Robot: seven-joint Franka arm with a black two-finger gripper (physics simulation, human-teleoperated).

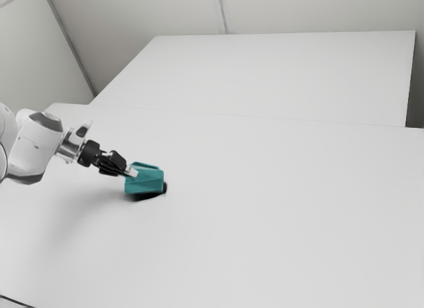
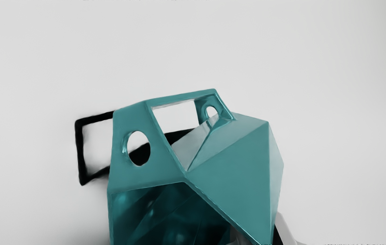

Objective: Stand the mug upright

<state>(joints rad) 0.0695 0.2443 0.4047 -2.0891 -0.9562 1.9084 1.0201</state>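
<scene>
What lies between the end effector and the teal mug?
Nothing visible: in the exterior view the end effector reaches right up to the mug, with no stretch of table showing between them.

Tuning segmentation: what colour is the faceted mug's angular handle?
The handle is teal; wrist view best.

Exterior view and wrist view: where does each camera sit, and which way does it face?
Exterior view: at the arm's side, looking down across the table and mug; arm and end effector reach in from the view's left.
Wrist view: on the end effector, facing the mug's open mouth and handle; a little of the end effector shows beside them.
Shared: mug, table, end effector.
</scene>
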